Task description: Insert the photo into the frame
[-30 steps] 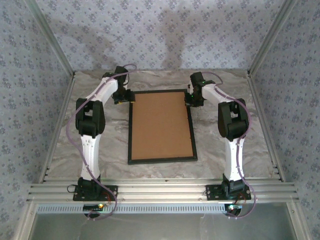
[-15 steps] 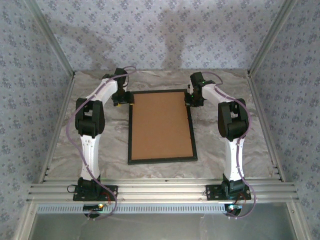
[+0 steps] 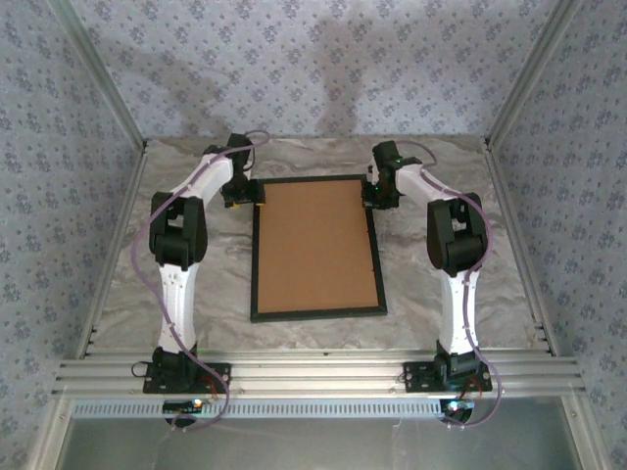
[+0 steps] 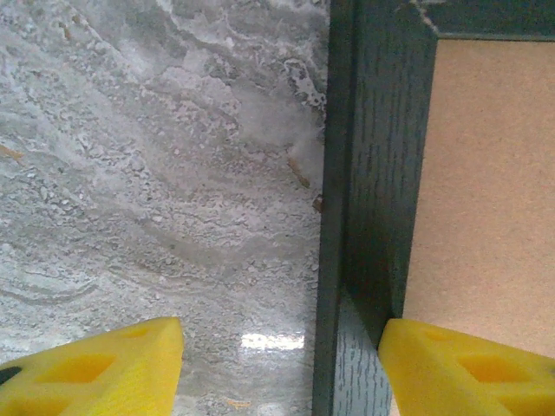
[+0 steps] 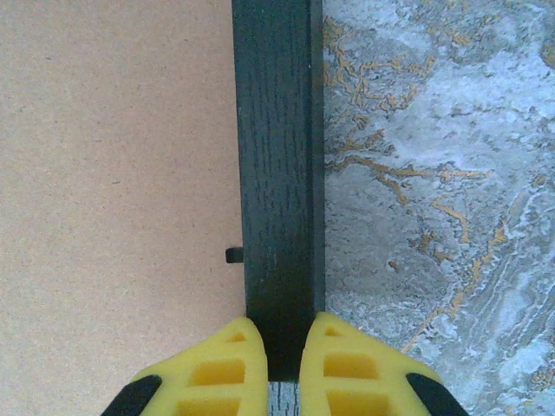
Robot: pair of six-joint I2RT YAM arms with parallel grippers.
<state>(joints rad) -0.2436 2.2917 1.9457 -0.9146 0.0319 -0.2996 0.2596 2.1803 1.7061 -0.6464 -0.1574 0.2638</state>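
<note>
Frame (image 3: pixel 315 312) lies flat on the table (image 3: pixel 118 294), back side up, between my two pincers. Brown backing board (image 3: pixel 315 245) sits inside it, flush to the rails.

Left pincer (image 4: pixel 282 355): spread, straddling the frame's rail just short of its corner. One finger is over bare table, the other over the board. Nothing pinched.

Right pincer (image 5: pixel 284 347): fingers pressed nearly together, tips right above the opposite rail. Cannot tell whether they bear on it. A small black tab (image 5: pixel 234 255) pokes over the board just ahead of them, on the board side of the rail.

The photo: I cannot tell whether it lies under the board.

Judgement: late stage. The board is seated, so loading looks done. What's left is probably securing the tabs, then perhaps turning the frame face up.
</note>
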